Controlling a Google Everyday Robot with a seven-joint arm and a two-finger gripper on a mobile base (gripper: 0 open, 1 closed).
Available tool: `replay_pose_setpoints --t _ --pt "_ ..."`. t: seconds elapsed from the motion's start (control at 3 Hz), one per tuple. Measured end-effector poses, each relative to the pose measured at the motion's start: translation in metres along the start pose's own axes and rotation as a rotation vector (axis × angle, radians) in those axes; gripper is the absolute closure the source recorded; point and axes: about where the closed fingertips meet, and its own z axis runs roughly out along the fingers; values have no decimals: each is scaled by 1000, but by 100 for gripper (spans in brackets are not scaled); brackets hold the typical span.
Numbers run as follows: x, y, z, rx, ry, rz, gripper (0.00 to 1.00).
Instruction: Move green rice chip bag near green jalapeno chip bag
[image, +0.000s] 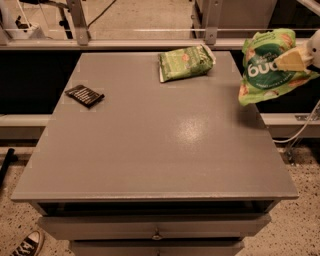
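1. My green rice chip bag (267, 70) is the big, bright lime one: crinkly, with a dark green circle, white lettering and round chip pictures. It's up in the air, tilted, over the back right edge of the table (150, 150)
2. My gripper (291, 61) sits at the far right, clamped on that bag's right side
3. The green jalapeno chip bag (184, 63) is smaller and a duller olive, lying flat near the table's back edge, left of the rice bag and not touching it
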Motion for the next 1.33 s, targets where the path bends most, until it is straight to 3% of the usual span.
replay_pose_setpoints --t 0.33,0.67,1.33 --pt "-3 -54 35 70 -16 118 100" --pt "-6 -71 77 79 -22 194 100" --pt "-23 -50 142 -17 -53 226 100"
